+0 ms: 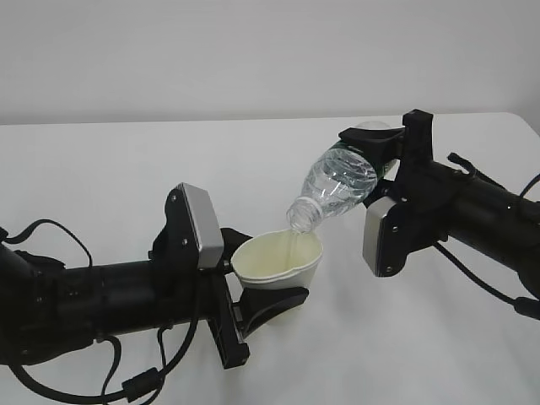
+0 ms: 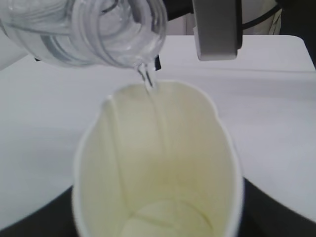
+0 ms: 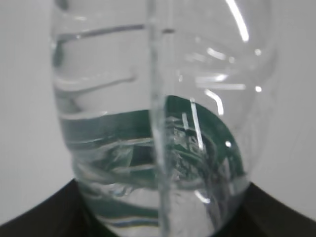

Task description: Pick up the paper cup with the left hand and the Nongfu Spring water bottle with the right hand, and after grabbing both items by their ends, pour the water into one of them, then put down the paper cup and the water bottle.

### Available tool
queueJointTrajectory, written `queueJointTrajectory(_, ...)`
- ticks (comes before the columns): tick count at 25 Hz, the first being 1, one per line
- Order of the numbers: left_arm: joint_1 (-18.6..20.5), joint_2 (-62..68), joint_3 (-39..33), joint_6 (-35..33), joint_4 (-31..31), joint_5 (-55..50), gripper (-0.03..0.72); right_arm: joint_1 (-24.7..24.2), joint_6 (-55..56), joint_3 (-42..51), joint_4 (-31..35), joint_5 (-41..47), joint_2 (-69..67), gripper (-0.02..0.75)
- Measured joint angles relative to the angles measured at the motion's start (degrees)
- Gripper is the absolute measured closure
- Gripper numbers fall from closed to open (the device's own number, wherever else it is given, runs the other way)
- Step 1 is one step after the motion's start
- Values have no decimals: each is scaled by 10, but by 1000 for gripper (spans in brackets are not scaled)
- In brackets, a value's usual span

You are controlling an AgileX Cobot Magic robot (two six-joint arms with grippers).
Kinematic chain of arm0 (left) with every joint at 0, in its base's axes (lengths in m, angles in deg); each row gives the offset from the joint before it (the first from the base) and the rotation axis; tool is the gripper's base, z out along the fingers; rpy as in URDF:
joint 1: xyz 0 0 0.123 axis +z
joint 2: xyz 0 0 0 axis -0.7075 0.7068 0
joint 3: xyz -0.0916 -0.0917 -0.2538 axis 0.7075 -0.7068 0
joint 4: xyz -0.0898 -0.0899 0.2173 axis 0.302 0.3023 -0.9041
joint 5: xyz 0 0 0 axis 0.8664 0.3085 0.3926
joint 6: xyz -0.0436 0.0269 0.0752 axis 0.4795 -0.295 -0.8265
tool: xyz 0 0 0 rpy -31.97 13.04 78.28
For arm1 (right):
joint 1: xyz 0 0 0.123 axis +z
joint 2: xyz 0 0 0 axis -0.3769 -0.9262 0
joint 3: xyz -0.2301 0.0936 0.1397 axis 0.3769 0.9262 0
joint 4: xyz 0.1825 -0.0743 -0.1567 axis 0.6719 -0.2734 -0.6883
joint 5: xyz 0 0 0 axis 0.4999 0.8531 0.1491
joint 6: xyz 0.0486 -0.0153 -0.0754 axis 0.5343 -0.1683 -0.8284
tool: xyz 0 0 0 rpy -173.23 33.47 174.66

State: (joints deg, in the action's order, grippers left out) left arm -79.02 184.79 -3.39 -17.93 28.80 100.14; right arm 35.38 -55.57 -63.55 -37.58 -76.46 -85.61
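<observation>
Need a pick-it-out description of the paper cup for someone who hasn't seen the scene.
On the white table, find the left black arm's claw. The paper cup sits squeezed in it, under the tilted water bottle: the only opaque, off-white, open-topped thing there.

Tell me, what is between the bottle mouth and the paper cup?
A thin stream of water falls from the bottle into the paper cup; the left wrist view shows it.

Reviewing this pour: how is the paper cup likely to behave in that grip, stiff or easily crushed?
Probably soft: the paper cup already looks squeezed oval at its rim under the left gripper. Likely light, with only a thin stream of water entering from the bottle. A harder squeeze might buckle it.
</observation>
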Motion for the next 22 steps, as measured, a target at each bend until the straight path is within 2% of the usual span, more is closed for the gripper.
queueJointTrajectory(22, 0, 0, 0, 0, 0, -1, 273, 0, -3, 0, 0, 0, 0, 301)
